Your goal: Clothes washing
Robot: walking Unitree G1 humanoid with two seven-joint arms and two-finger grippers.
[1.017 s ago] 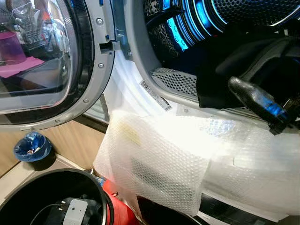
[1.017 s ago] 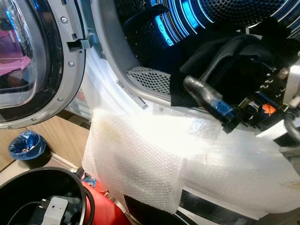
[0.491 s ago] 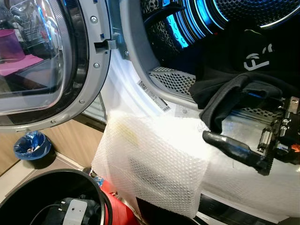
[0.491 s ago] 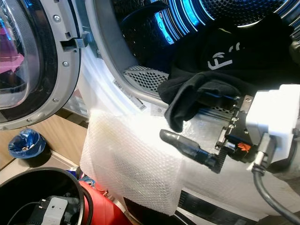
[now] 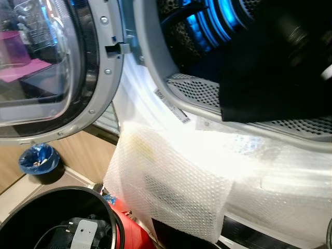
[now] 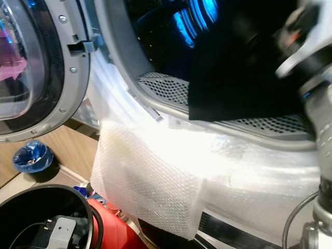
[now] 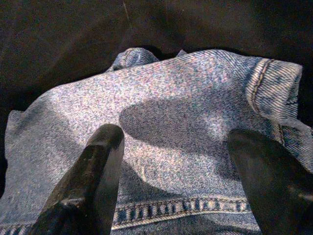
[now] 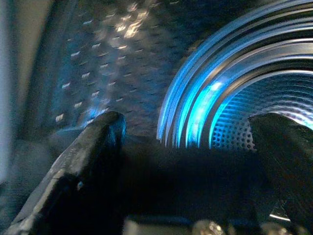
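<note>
We reach our right gripper, fingers apart, into the blue-lit perforated steel drum, seemingly pushing the black garment inside; our left gripper hovers spread over blue denim.

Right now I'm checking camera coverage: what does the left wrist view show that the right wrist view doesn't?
Left wrist: the left hand, fingers apart, over blue jeans with a stitched hem. Right wrist: the right hand, fingers apart, facing the blue-lit washer drum, dark cloth between its fingers. Shared: two black fingers framing each view, dim surroundings.
</note>
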